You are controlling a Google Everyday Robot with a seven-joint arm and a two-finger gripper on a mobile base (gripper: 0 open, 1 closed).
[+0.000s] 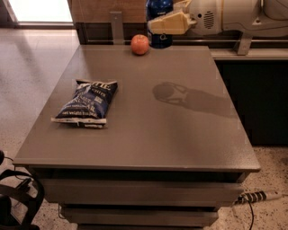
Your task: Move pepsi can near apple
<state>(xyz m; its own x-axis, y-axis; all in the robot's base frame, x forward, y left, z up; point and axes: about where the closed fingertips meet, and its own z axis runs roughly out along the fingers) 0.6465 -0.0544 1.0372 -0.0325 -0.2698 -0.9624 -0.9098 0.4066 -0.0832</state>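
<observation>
The pepsi can (158, 9), dark blue, is held in the air at the top of the camera view, above the far edge of the table. My gripper (167, 22) is shut on it, with a cream finger (170, 23) across its front; the can's top is cut off by the frame edge. The red-orange apple (140, 44) sits on the grey table (148, 130) at its far edge, just left of and below the can. The white arm reaches in from the upper right.
A flat dark blue chip bag (86, 103) lies on the left part of the table. A wooden wall and a metal rail run behind the table. A dark counter stands to the right. A power strip (256, 196) lies on the floor at the lower right.
</observation>
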